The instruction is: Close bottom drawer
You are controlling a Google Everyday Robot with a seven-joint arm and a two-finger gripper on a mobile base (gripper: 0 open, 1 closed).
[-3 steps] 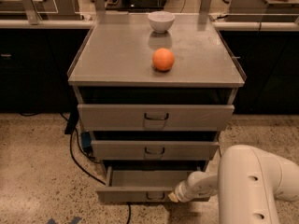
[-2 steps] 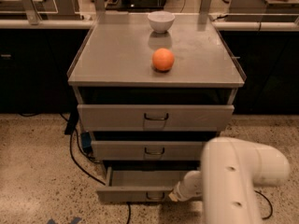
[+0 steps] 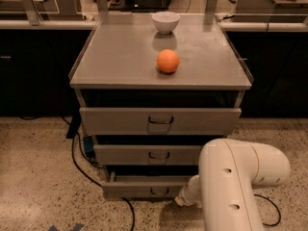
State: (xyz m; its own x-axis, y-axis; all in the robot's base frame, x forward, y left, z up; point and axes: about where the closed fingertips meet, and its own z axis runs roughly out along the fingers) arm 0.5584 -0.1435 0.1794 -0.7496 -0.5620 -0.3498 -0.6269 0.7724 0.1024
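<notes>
The bottom drawer (image 3: 144,188) is the lowest of the grey cabinet's three drawers. Its narrow front panel with a small dark loop handle (image 3: 159,191) stands a little out from the cabinet, with a dark gap above it. My gripper (image 3: 180,200) is at the right end of that front panel, low near the floor, and looks to be touching it. My white arm (image 3: 233,182) hides most of the gripper and the drawer's right end.
The middle drawer (image 3: 149,154) and the top drawer (image 3: 160,121) sit above. An orange ball (image 3: 168,61) and a white bowl (image 3: 165,21) stand on the cabinet top (image 3: 120,57). Black cables (image 3: 77,162) run over the speckled floor at the left. Dark counters stand behind.
The bottom drawer's front has moved back toward the cabinet. My arm has swung left and further into view, with the gripper staying at the drawer's right end.
</notes>
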